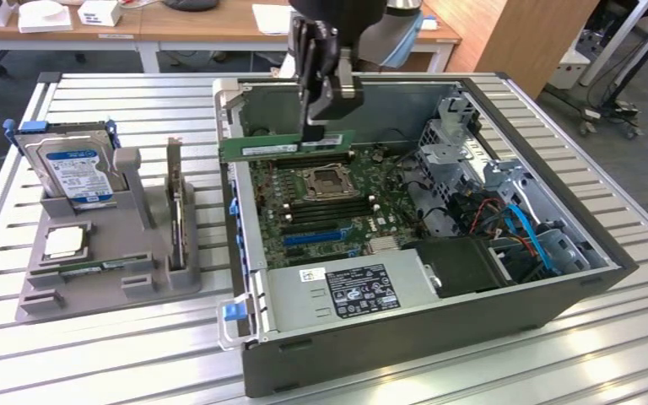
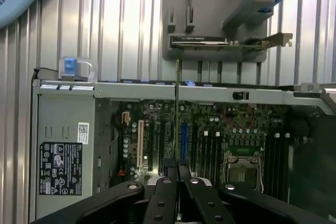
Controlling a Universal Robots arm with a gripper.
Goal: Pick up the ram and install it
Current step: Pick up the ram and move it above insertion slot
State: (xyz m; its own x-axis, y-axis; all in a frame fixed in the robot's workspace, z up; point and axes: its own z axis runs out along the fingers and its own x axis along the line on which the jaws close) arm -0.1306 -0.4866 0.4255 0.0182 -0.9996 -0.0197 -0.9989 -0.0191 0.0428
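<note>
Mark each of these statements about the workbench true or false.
1. The gripper is shut on the long, thin green ram stick. True.
2. The ram is seated in a slot. False: it hangs above the green motherboard of the open grey computer case.
3. The blue-labelled silver hard drive stands in the grey plastic holder. True.
4. The dark expansion card lies inside the case. False: it stands upright in the holder, outside the case.
</note>
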